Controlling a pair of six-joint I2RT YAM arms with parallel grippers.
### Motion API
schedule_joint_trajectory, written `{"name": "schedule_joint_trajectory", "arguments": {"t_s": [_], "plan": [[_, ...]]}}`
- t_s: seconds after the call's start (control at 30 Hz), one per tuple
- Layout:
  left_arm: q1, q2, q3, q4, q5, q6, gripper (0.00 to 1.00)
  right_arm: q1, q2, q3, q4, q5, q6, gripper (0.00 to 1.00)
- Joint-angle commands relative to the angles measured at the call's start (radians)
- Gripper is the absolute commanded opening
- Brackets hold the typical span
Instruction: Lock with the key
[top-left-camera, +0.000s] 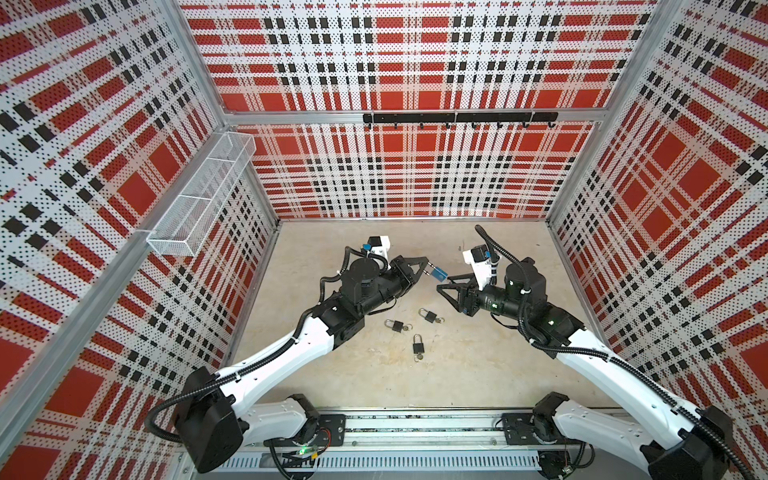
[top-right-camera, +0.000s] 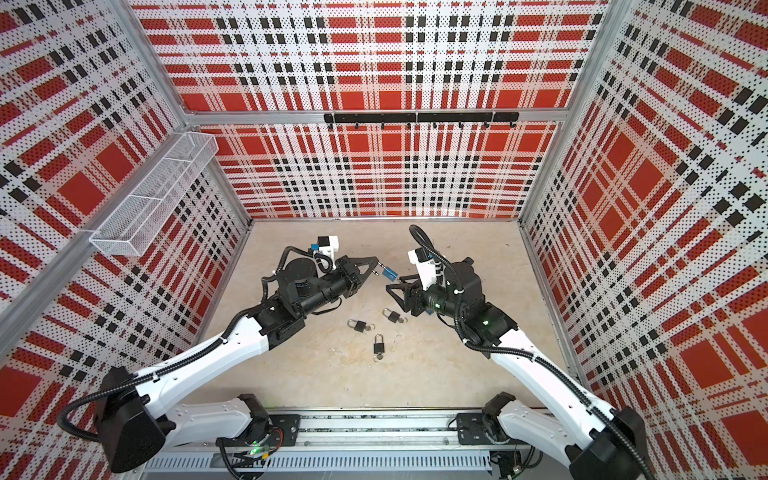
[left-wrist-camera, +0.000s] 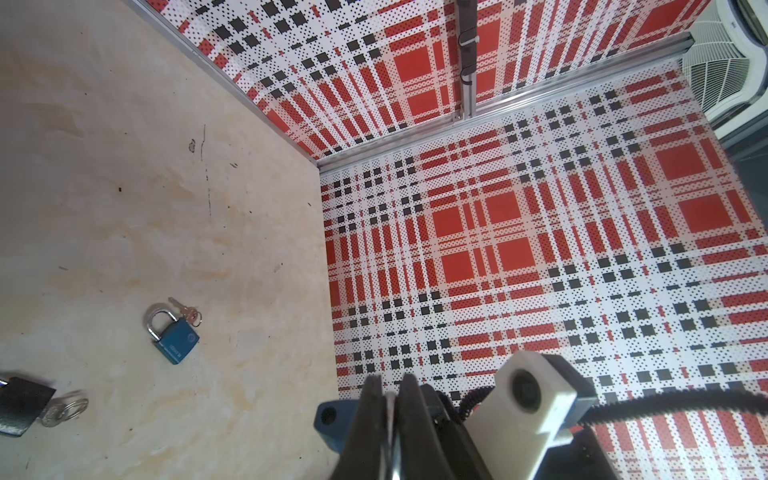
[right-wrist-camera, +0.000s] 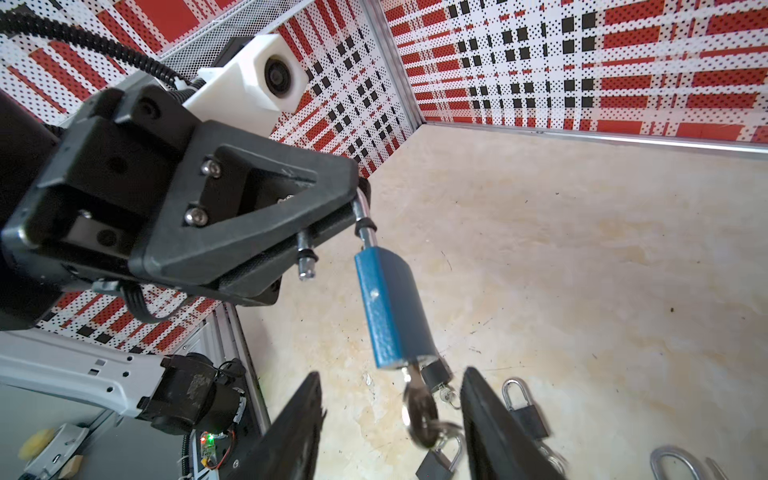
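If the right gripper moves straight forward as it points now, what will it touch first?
Probably the key under the blue padlock, right ahead of the right gripper; depth is unclear.

No writing can be read anywhere in these views. The only lettering in sight is in the left wrist view: a short raised line on the face of the blue padlock (left-wrist-camera: 172, 338) that lies flat on the surface (left-wrist-camera: 124, 166). A round emblem (left-wrist-camera: 190, 337) sits beside that line on the same face. Both are too small and blurred to make out.
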Motion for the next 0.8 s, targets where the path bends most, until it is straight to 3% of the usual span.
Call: {"name": "schedule_joint_trajectory", "arguments": {"t_s": [0.0, 0.17, 0.37, 0.63, 0.77], "plan": [[-0.007, 0.01, 0.05, 0.045, 0.013, -0.043, 0.0, -0.004, 0.013, 0.053, 0.057, 0.011, -0.063, 0.54], [-0.009, 0.024, 0.066, 0.046, 0.018, -0.049, 0.0, -0.006, 0.038, 0.073, 0.066, 0.027, -0.08, 0.51], [-0.01, 0.026, 0.067, 0.05, 0.018, -0.053, 0.0, -0.014, 0.049, 0.077, 0.078, 0.026, -0.084, 0.37], [-0.009, 0.036, 0.066, 0.07, 0.03, -0.067, 0.0, -0.02, 0.056, 0.078, 0.087, 0.017, -0.077, 0.28], [-0.009, 0.036, 0.061, 0.077, 0.03, -0.072, 0.0, -0.02, 0.059, 0.078, 0.093, 0.012, -0.07, 0.19]]}}
